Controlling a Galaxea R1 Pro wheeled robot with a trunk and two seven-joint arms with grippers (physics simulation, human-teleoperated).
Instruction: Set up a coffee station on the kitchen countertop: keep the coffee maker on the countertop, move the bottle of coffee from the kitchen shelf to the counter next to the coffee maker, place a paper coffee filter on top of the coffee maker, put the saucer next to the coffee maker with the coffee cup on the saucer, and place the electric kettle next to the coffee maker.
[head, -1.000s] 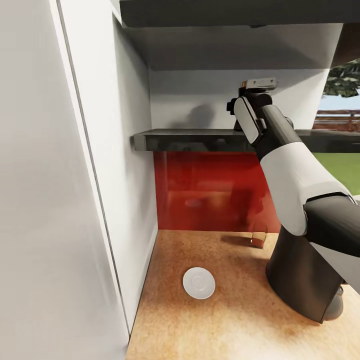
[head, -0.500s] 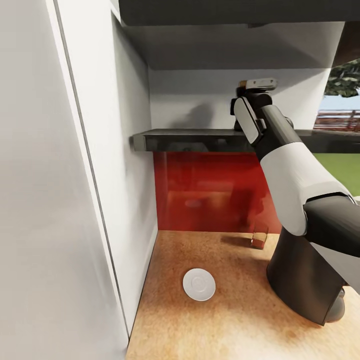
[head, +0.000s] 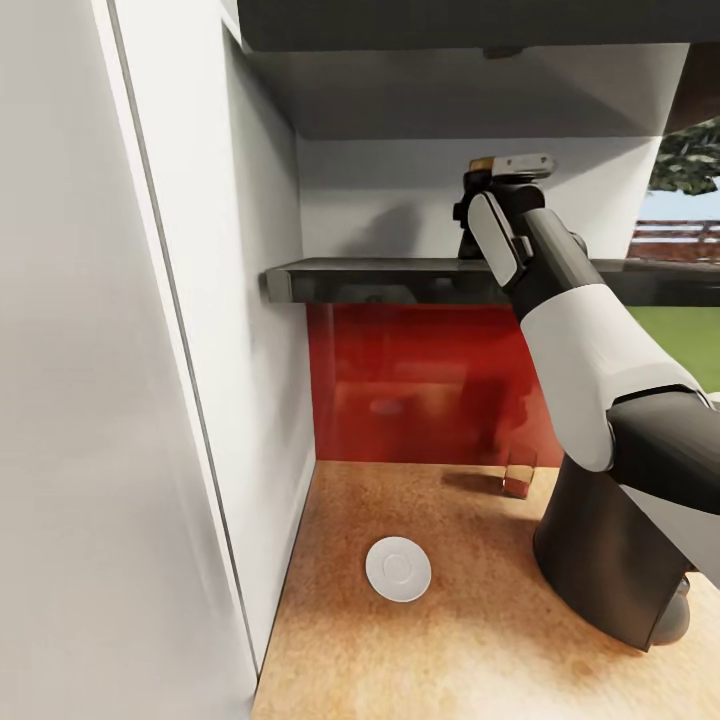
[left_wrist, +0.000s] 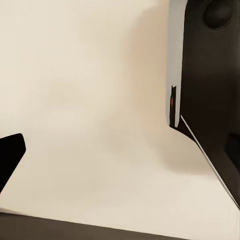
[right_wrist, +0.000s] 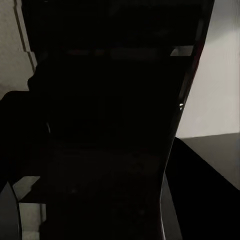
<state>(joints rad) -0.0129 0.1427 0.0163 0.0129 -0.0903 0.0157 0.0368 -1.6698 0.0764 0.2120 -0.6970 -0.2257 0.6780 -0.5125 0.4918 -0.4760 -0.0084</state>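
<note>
The right arm reaches up to the dark kitchen shelf (head: 400, 278), its pincer (head: 478, 205) at a bottle whose tan cap (head: 482, 162) peeks above the wrist; I cannot tell whether the jaws are closed on it. Below, a white saucer (head: 398, 568) lies on the tabletop (head: 450, 640), near the dark coffee maker (head: 600, 560). A small glass (head: 519, 471) stands by the red backsplash (head: 400, 380).

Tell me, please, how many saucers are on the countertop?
1. The saucer lies flat on the countertop near the white side wall; the right arm may hide more.
</note>
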